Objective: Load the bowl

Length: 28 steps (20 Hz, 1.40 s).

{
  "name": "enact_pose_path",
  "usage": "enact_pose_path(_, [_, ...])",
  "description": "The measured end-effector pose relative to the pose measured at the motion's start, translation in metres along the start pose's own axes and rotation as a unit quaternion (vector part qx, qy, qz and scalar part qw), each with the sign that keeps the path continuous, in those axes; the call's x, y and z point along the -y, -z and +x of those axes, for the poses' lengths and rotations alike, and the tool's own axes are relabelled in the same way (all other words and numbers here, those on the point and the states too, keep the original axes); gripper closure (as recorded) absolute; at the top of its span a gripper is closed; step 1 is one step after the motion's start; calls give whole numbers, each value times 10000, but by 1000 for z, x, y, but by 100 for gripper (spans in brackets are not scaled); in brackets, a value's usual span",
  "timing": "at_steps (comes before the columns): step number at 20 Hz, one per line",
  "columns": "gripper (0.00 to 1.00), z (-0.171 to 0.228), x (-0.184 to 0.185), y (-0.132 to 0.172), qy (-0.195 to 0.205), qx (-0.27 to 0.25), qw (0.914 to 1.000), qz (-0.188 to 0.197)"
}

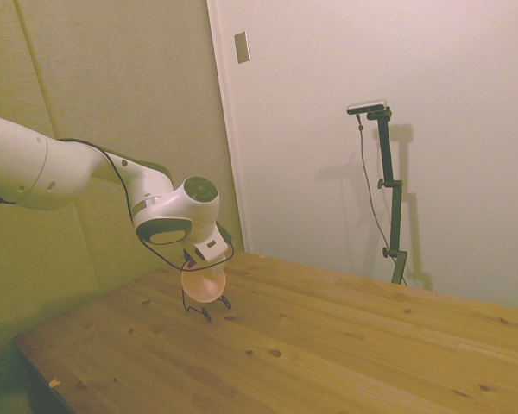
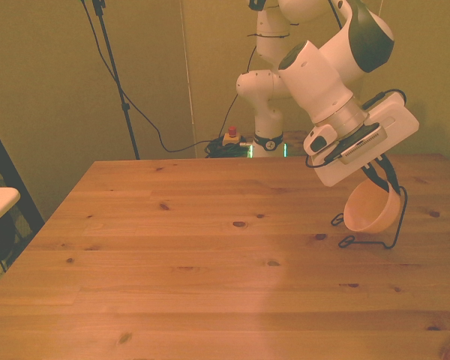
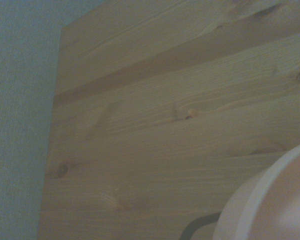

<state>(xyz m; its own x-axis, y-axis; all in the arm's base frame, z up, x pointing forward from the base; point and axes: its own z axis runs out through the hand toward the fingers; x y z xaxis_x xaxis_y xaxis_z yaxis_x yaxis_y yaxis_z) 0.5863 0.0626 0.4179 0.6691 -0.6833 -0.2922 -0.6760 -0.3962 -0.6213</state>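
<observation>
Your inventory, operator: one small round pale pink-peach plastic bowl (image 2: 372, 208), one thin black wire rack (image 2: 381, 225), one wooden plank surface (image 2: 210, 255), one white robot arm (image 2: 322, 75) with one claw (image 2: 376, 174).

You have the bowl at the right middle of the front frame, tilted on edge inside the wire rack, its opening turned toward that frame's left. In the side frame you find the bowl (image 1: 204, 283) at lower centre-left, the rack (image 1: 205, 305) standing on the surface (image 1: 328, 345) beneath it.

Claw (image 1: 209, 264): directly above the bowl's upper rim; you cannot tell whether it is parted or gripping.

Wrist frame: the bowl's rim (image 3: 270, 200) fills the lower right corner.
</observation>
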Motion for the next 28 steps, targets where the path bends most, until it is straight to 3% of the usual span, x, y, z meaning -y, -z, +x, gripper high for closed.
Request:
enact_pose_path(10, [100,8,-5,-14,58,158,9999,8])
enact_pose_path(11, [0,10,-6,-14,50,156,9999,3])
enact_pose_path(28, [0,13,-6,-14,100,205,9997,-7])
